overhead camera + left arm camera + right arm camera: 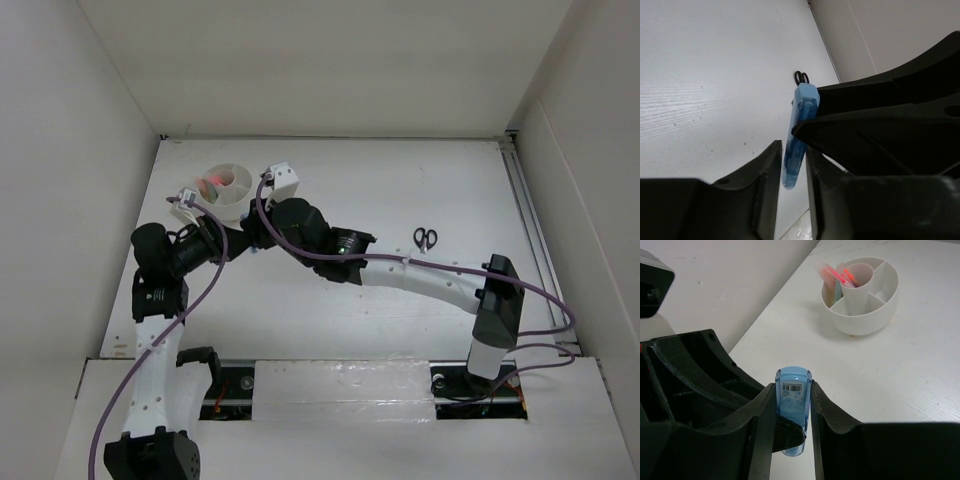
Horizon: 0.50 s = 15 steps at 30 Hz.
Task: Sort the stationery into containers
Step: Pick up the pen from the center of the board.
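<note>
Near the white tub [875,320], where pens [832,275] already stand in one compartment, the left end effector [792,150] and right end effector [793,390] both pinch the blue marker [793,410] above the counter [400,190], while the scissors [425,238] lie well apart from the tub, not yet sorted.

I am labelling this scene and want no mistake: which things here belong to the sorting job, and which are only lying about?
Belong to the job:
- blue marker, held by left gripper and right gripper
- white tub
- pens in one compartment
- scissors on the table

Only lying about:
- purple cables; I see no stray loose item
</note>
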{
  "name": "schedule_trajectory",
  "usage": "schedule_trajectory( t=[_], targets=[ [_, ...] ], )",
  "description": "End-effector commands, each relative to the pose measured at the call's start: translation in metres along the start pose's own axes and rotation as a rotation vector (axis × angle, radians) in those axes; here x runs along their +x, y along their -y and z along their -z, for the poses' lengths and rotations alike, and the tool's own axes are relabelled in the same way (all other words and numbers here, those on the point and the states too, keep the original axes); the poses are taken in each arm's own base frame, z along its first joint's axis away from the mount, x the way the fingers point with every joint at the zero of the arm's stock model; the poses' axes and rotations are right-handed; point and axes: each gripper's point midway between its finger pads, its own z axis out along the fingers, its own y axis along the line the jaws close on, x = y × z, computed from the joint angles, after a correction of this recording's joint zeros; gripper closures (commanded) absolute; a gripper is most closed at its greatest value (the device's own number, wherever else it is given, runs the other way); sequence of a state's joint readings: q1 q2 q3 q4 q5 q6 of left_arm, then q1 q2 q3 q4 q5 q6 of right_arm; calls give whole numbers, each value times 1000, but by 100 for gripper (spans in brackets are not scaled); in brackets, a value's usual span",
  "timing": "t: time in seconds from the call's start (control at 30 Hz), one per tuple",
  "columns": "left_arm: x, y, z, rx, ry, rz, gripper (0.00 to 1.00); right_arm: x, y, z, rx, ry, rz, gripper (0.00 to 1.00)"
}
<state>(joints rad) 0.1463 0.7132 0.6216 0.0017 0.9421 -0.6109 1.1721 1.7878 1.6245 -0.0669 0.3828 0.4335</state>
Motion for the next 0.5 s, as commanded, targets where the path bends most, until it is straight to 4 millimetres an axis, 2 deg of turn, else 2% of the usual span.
schedule_trajectory(
  t=[0.0,0.07,0.13,0.23,0.3,0.33,0.47],
  targets=[
    [-37,19,0,32,114,-127,79,63,-42,8,-143,-192,33,100],
    [-40,16,0,16,129,-126,95,62,-50,11,-163,-192,32,100],
    [-41,18,1,15,129,-135,100,66,-50,9,-157,-201,9,100],
    [-43,19,3,1,151,-142,100,76,-54,11,-173,-218,0,100],
    [-45,20,5,-2,164,-149,100,74,-56,13,-184,-216,-16,100],
    [-45,20,5,-2,164,-150,100,77,-55,13,-185,-215,-17,97],
    [-47,24,8,-3,185,-166,100,66,-59,20,-207,-193,-27,78]
  ],
)
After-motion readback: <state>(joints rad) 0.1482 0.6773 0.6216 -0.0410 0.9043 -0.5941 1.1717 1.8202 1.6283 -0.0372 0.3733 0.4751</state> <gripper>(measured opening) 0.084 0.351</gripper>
